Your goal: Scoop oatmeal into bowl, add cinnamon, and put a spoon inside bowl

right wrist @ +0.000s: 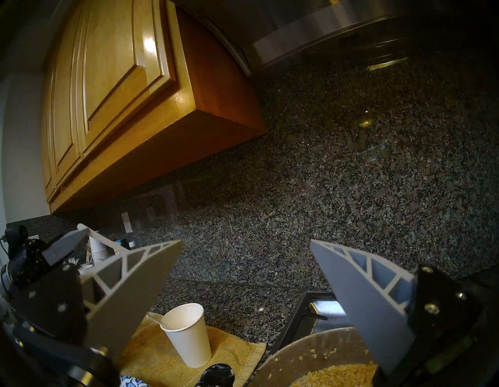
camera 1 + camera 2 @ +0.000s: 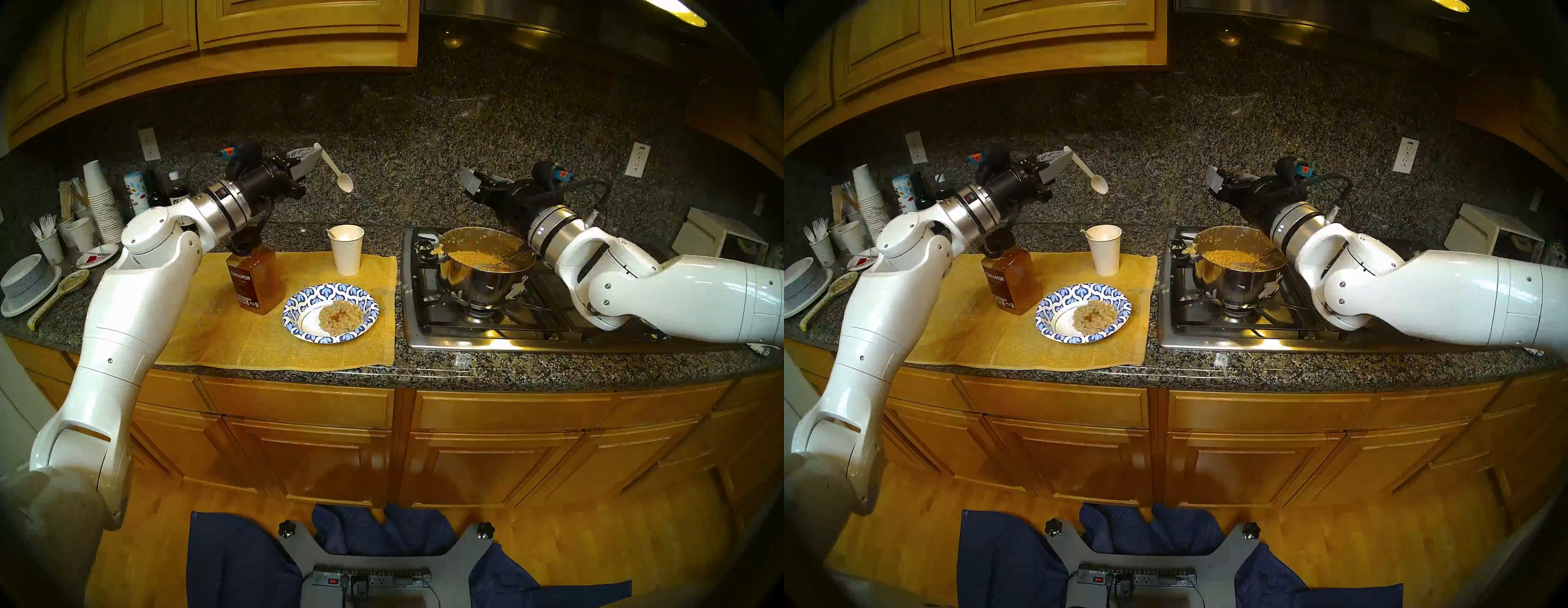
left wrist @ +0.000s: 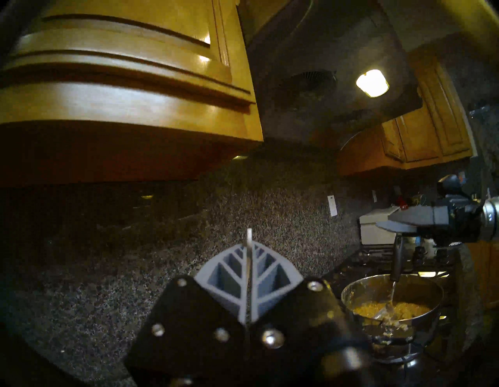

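My left gripper (image 2: 313, 153) is shut on the handle of a white plastic spoon (image 2: 339, 176), held high above the counter behind the yellow mat; the spoon's bowl end hangs down to the right. In the left wrist view the handle (image 3: 248, 266) shows edge-on between the closed fingers. The blue-and-white bowl (image 2: 314, 294) sits on the mat with a mound of oatmeal (image 2: 341, 317) that has a brown patch on top. The cinnamon bottle (image 2: 253, 282) stands to the bowl's left, partly behind my left arm. My right gripper (image 2: 469, 181) hangs open and empty above the pot's back left.
A steel pot (image 2: 488, 280) of oatmeal with a ladle (image 2: 507, 261) in it sits on the stove (image 2: 428, 322). A white paper cup (image 2: 347, 250) holding another white utensil stands behind the bowl. Stacked cups, bottles, bowls and a speckled spoon (image 2: 59, 295) crowd the left counter.
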`<action>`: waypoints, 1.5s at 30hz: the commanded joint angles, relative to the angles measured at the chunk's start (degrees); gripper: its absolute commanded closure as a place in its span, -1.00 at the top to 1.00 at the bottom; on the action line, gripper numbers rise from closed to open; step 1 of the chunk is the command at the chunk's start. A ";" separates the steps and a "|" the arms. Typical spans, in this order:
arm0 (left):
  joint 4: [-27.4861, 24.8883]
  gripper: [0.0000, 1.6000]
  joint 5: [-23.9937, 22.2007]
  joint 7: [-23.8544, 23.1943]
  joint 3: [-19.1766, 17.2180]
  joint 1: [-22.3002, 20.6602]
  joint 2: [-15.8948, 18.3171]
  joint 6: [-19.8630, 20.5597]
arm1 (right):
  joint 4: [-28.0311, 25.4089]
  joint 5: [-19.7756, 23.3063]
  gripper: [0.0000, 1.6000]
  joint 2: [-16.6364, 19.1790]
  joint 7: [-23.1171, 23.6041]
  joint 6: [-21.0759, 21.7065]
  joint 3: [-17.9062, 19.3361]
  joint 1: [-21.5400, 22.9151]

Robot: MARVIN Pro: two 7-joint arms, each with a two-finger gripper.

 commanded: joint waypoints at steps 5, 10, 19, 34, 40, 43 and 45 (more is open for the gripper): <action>-7.27 -1.00 -8.08 -4.11 -7.75 8.52 4.68 6.30 | -0.07 -0.15 1.00 -0.09 0.03 -0.81 1.92 2.03; -9.69 -1.00 -8.82 -4.56 -10.18 12.70 5.58 7.69 | -0.08 -0.15 1.00 -0.09 0.02 -0.83 1.93 2.03; -13.43 -1.00 -9.95 -5.43 -13.75 19.51 6.28 9.51 | -0.09 -0.16 1.00 -0.09 0.00 -0.84 1.94 2.02; -17.95 -1.00 -9.19 -4.76 -19.51 29.99 5.46 11.03 | -0.10 -0.16 1.00 -0.09 -0.03 -0.88 1.95 2.03; -17.37 -1.00 -8.47 -3.89 -19.29 31.94 4.46 10.12 | -0.10 -0.17 1.00 -0.09 -0.05 -0.89 1.95 2.03; -17.74 -1.00 -8.58 -3.35 -19.51 32.87 4.31 10.33 | -0.10 -0.17 1.00 -0.09 -0.05 -0.89 1.95 2.03; -17.86 -1.00 -8.61 -3.16 -19.55 33.43 4.09 10.26 | -0.10 -0.17 1.00 -0.09 -0.05 -0.89 1.95 2.03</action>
